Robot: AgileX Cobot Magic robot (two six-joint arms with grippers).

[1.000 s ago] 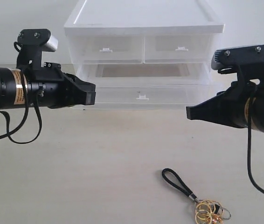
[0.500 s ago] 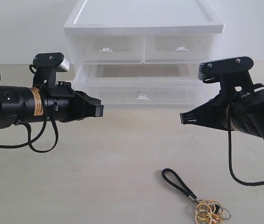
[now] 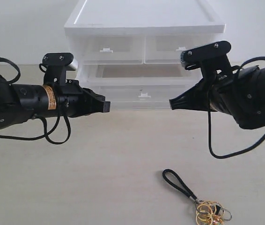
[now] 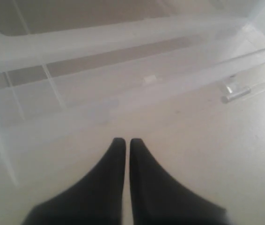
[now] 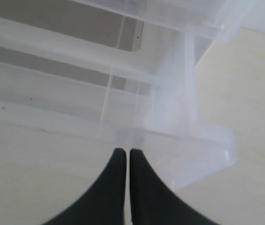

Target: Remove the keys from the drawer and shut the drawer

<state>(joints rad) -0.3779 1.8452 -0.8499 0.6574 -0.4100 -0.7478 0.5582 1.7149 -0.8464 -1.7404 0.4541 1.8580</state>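
On the table [image 3: 99,178], one bunch of keys [image 3: 209,211] lies well clear of the one pulled-out drawer [image 3: 123,80]. Two arms hover before it, the left gripper [image 3: 106,106] and the right gripper [image 3: 171,104], each with fingers pressed together, empty.

i get bright, soft, even light in the exterior view; the white cabinet [image 3: 144,16] almost washes into the wall [image 3: 20,28] at 12 o'clock. shadows on the table [image 3: 76,187] are faint. the keys [image 3: 211,212] at 5 o'clock look crisp. both wrist views are milky and hazy, with the dark fingers [image 4: 106,192] blurred and out of focus.
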